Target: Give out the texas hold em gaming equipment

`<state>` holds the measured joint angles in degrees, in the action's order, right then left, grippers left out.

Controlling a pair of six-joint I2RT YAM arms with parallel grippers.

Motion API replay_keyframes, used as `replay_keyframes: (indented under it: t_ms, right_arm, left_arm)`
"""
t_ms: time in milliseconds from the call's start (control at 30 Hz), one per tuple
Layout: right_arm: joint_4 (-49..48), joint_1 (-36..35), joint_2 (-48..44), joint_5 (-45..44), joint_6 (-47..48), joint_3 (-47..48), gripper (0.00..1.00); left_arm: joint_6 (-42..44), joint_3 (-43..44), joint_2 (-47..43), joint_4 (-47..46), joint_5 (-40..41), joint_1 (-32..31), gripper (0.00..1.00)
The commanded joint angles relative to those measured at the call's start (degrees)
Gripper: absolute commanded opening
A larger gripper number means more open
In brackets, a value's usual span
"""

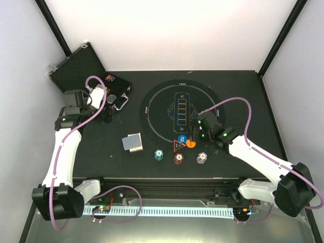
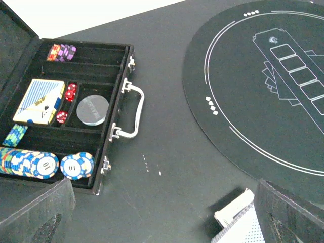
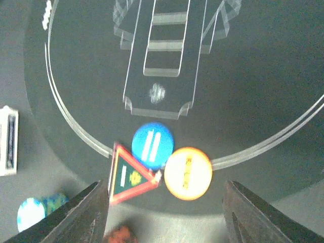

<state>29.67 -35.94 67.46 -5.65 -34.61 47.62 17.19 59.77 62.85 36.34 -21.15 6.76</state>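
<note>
- The right end effector hangs with its fingers spread wide and nothing between them, above the near rim of the round mat.
- Just below it sits a tight cluster of three pieces: a blue disc, an orange disc and a red triangle marker. The blue disc touches both of the others.
- Nearer the arm bases, three small chip stacks lie in a row on the dark surface: teal, brown-red and white-grey.
- A pile of playing cards lies off the mat, to the left of the chips.
- The left end effector is also wide open and empty, held over the surface between the cards and the open case.
- The case holds a boxed deck, red dice, a round puck and more chips.
</note>
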Motion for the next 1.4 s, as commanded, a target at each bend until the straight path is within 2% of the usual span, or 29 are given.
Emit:
replay_keyframes:
  t_ms: [0,233,500,767,1033,1367]
  right_arm:
    - [4.85,-4.77,0.27,3.4,-6.96,-3.19,0.62]
    - [2.51,-7.3,3.69,9.4,-11.23,-5.27,0.52]
    - [0.51,-8.42,11.62,12.35,-12.44,-2.93,0.45]
    - [-1.45,-8.45,17.64,13.92,-12.5,-0.33,0.44]
    - [-3.2,-8.64,23.27,16.29,-13.17,2.18,0.34]
    - [-4.74,-8.73,28.39,17.32,-13.88,5.34,0.33]
  left_arm:
    - [0.55,2.45,-1.61,3.63,-1.02,0.45,0.99]
    - [-0.54,2.81,-2.2,3.1,-0.91,0.49,0.99]
    - [-2.72,3.29,-2.33,1.92,-0.65,0.57,0.99]
    - [-3.95,3.86,-2.11,1.93,-0.66,0.55,0.99]
    - [-4.25,4.79,-2.23,2.15,0.32,0.71,0.99]
    - [-5.0,6.68,-1.97,2.42,0.94,1.19,0.99]
